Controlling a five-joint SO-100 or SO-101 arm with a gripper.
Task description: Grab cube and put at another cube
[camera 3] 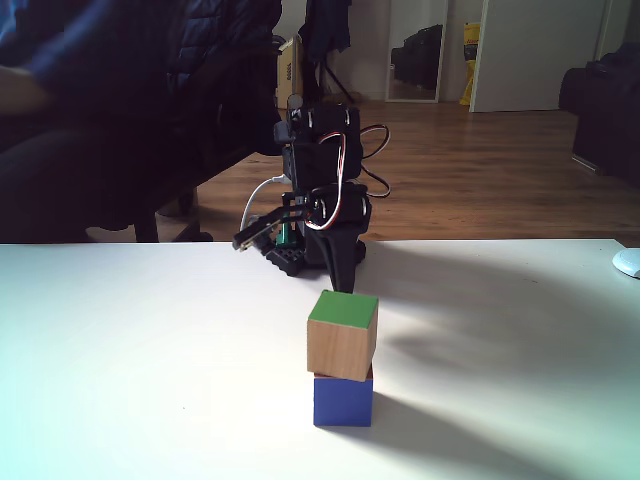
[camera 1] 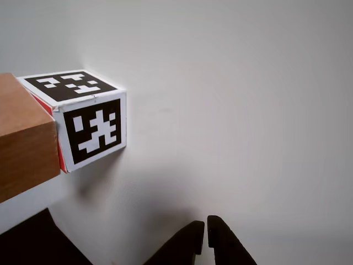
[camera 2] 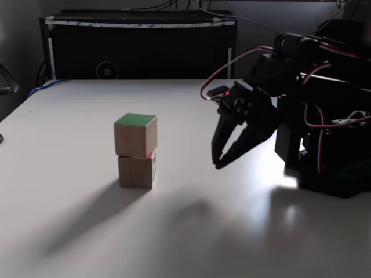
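Observation:
The cube (camera 2: 136, 136), green on top with plain wood sides, rests on top of another cube (camera 2: 137, 172) near the middle of the white table (camera 2: 69, 220). In another fixed view the green-topped cube (camera 3: 343, 340) sits slightly askew on the lower one, which shows a blue face (camera 3: 343, 400). The other view shows a wood face (camera 1: 25, 138) pressed against the marker-patterned cube (camera 1: 91, 118), with a red edge between them. My gripper (camera 2: 218, 164) hangs to the right of the stack, clear of it and just above the table, shut and empty. Its fingertips (camera 1: 205, 234) stand at the bottom edge of the other view.
The arm's base (camera 2: 330, 156) with its looped cables stands at the table's right side. A black cabinet (camera 2: 139, 46) lines the far edge. A person in a dark jacket (camera 3: 150, 100) sits behind the table. A white object (camera 3: 628, 262) lies at the right edge.

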